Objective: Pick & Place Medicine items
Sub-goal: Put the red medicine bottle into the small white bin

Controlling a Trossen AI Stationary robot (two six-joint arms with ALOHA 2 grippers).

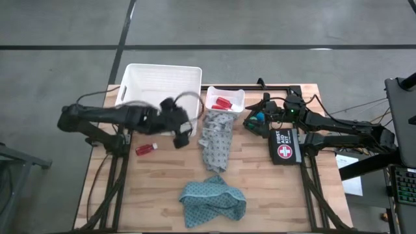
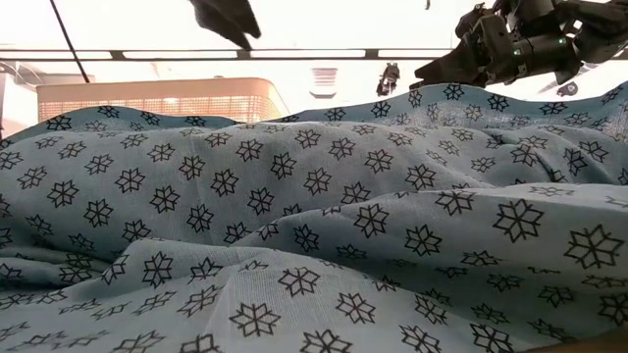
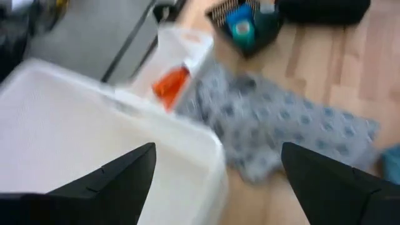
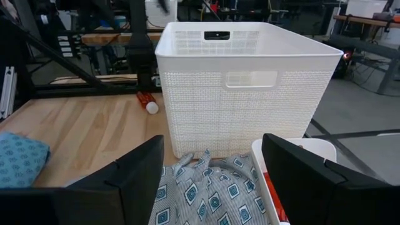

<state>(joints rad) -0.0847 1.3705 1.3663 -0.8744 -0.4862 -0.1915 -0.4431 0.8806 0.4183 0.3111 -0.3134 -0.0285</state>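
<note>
Seen from above, the white basket [image 1: 162, 83] stood at the table's far left, and everything else was placed from it. The left gripper [image 1: 182, 134] hung just in front of the basket's near right corner, its jaws spread and empty. One red bottle [image 1: 146, 149] lay on bare wood in front of the basket, slightly left of that gripper, its long axis running roughly left to right. The left arm was judged far nearer to it than the right. A small white tray [image 1: 225, 100] touching the basket's right side held more red bottles [image 1: 222, 103]. Further right, the right gripper [image 1: 255, 120] sat by a blue container [image 1: 260, 117]; whether it was gripped could not be told. A grey cloth [image 1: 216, 140] lay before the tray, a teal cloth [image 1: 212, 200] at the near edge, and a black pouch [image 1: 285, 145] well to the right.

In the low view, teal cloth [image 2: 314, 226] filled nearly everything; the basket [image 2: 162, 98] and both grippers showed behind it.

The left wrist view showed the spread fingers [image 3: 119, 175] over the basket rim [image 3: 112, 106], but not the loose bottle.

The right wrist view showed that bottle [image 4: 147, 104] beside the basket [image 4: 244, 87], with parted fingers [image 4: 134, 172].
</note>
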